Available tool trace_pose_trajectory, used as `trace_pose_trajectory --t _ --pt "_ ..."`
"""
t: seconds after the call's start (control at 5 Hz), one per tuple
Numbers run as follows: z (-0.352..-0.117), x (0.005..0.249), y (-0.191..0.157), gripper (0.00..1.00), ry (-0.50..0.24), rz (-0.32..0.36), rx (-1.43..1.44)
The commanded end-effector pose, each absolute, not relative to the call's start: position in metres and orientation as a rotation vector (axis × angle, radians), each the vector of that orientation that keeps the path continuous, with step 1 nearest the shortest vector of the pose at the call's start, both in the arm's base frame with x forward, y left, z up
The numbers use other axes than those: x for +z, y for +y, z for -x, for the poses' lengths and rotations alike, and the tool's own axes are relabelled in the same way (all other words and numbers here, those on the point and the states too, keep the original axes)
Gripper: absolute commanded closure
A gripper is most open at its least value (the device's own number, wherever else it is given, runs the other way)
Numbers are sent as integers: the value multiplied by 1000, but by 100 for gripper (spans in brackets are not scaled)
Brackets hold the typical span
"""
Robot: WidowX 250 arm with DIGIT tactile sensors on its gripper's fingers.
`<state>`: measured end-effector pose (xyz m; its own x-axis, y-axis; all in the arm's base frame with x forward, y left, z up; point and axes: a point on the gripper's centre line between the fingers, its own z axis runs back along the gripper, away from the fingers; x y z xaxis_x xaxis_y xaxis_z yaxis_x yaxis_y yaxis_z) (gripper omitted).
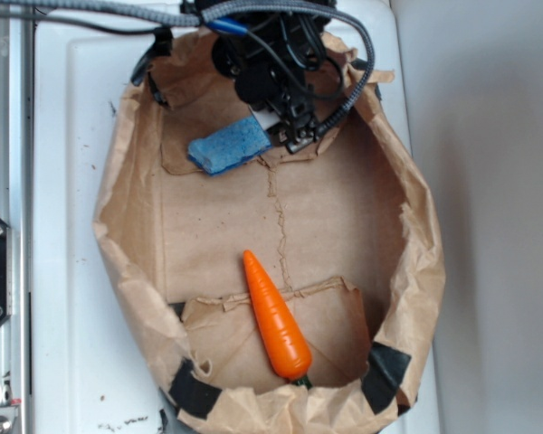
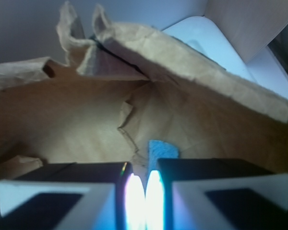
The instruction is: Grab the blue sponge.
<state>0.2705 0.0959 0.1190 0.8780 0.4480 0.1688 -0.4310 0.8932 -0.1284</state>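
**Gripper at the sponge's end, jaws nearly together**

Exterior view: a brown paper bag (image 1: 416,226), rolled down into a shallow tub, sits on a white surface (image 1: 72,271). The blue sponge (image 1: 226,146) lies flat on the bag floor near the far end, slanted, with its right end meeting the gripper (image 1: 285,131). The black arm and its cables crowd over that spot, so whether the fingers pinch the sponge or merely touch it cannot be told from here. An orange carrot (image 1: 276,316) lies well apart, near the bag's front fold, tip pointing toward the middle.

Wrist view: the two fingers (image 2: 77,187) fill the bottom of the picture, and only a thin bright slit shows between them, so the jaws stand almost closed. A small patch of the blue sponge (image 2: 162,149) shows just above the slit, slightly to the right. The pictures do not settle whether any of it sits between the pads. The crumpled bag wall (image 2: 182,62) rises close behind.

Risks, as a judgement: if the jaws have caught only a corner, the soft foam may compress and slip out when lifted. If they have closed beside it, the lift would come up empty. The bag wall is near, and a sideways correction could snag the torn paper and drag the bag.
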Motion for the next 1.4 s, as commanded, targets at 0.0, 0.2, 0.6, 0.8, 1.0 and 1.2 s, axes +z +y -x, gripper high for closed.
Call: trace_pose_trajectory --t 0.0,0.2,0.6,0.8,1.0,1.2 --pt "-264 105 136 0 -264 -33 423" --pt "-266 88 134 0 -257 -57 405" --pt "-262 61 130 0 -225 -60 345" --pt "-258 53 125 0 -170 -35 320" --pt "-255 49 118 0 -97 32 293" --pt "-258 43 114 0 -50 71 289"
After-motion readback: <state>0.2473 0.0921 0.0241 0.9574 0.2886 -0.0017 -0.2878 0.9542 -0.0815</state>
